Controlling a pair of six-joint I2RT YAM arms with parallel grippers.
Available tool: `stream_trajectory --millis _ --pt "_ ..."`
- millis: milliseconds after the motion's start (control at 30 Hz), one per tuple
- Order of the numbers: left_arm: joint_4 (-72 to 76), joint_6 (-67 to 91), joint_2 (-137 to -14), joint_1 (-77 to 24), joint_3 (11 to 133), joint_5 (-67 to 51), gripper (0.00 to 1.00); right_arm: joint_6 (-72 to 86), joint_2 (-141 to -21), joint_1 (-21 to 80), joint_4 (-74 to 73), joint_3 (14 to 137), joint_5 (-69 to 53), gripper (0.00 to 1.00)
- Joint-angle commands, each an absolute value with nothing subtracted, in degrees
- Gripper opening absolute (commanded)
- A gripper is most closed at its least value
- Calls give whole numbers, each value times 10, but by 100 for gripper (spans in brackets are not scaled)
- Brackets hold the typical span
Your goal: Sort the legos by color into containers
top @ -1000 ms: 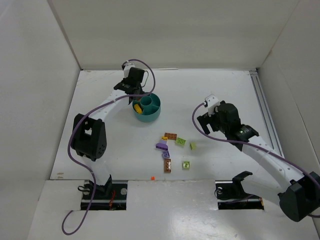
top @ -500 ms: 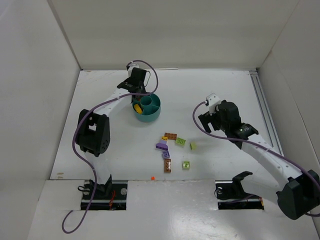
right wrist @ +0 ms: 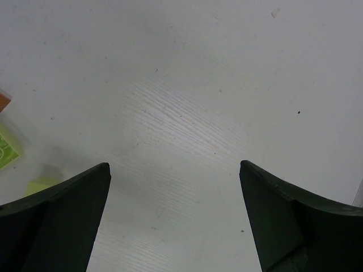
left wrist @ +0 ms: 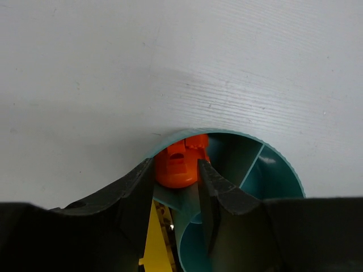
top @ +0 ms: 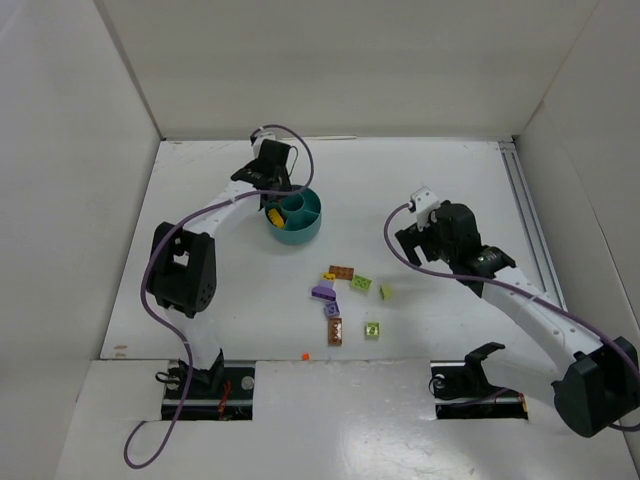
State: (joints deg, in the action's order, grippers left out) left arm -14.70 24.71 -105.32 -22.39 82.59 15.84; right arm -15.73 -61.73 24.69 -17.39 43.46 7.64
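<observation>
Top external view gives you the tally. The teal dish (top: 305,232) sits just left of centre, toward the back of the table (top: 450,180), and the only settled brick you can make out in it from here is a yellow brick (top: 272,213) in the left-hand section.

The left gripper (left wrist: 176,170) hangs over the dish's far-left rim. In the left wrist view an orange-red brick (left wrist: 182,158) sits between its two fingers (left wrist: 139,190), above an outer section next to the one with the yellow. Both fingers look to be right against the brick, but you cannot tell from these pictures whether they are clamping it or have let it go. Either way, that brick is at its section and close to placed.

The rest is ahead of you. A loose cluster lies on the table, well apart from the dish and toward the near edge:
- a brown brick (top: 341,271) with a tiny yellow piece (top: 328,276) just beside it
- two lime green bricks (top: 361,285) (top: 386,292), and a third (top: 372,329) nearer you
- a purple brick (top: 323,292) and a smaller purple one (top: 331,310)
- a second brown brick (top: 335,330)

One small orange-red piece (top: 304,356) lies alone near the table's near edge.

The right gripper (right wrist: 174,165) hovers over bare table to the right of the cluster, its fingers spread wide with nothing between them.

Your count is roughly two bricks at the dish and nine or so to go, so you are early in the sort. No green, purple or brown brick shows in a section yet.
</observation>
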Motion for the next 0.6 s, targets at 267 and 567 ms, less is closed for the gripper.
stream_trajectory --millis 267,567 --pt "-158 252 -885 -221 803 208 60 -219 -565 281 -118 461 0 100" --pt "-251 358 -713 -251 702 250 100 -242 -659 512 -138 505 -68 90"
